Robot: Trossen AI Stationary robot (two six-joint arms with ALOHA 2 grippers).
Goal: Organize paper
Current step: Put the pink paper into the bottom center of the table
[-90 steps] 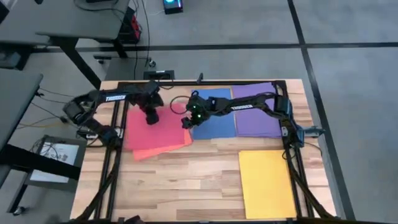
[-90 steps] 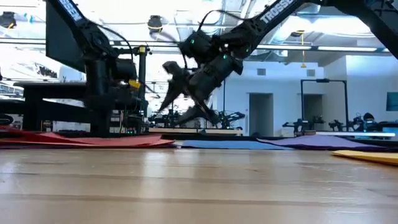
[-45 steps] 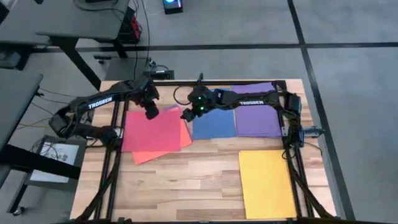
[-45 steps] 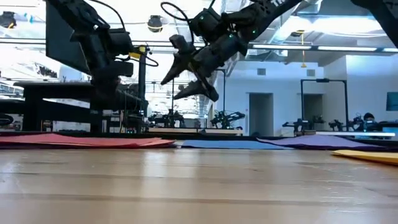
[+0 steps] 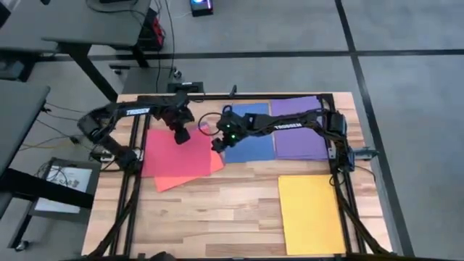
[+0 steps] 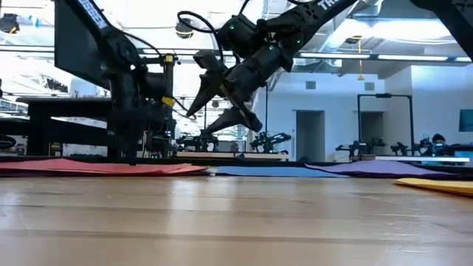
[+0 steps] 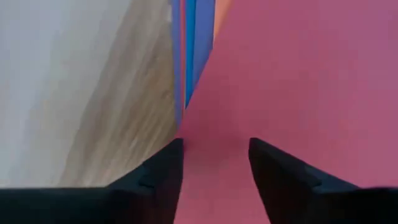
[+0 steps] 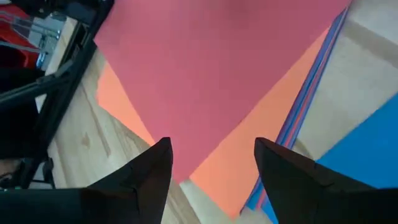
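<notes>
Now the left end effector (image 5: 180, 135) has dropped back onto the pink sheet (image 5: 177, 152), fingers parted, gripping nothing; the right end effector (image 5: 217, 143) hovers open, so stacking goes on.

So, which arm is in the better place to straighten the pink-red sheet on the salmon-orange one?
Probably the left. The left gripper is down at the pink-red sheet, fingers open, near its far edge. The right gripper hangs open, raised above the table, over the stack's corner beside the blue sheet. The salmon-orange sheet lies skewed underneath.

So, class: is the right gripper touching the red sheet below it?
Apart. In the low view the right gripper hangs open in the air, with clear room background between its fingertips and the red sheet lying flat on the table.
</notes>
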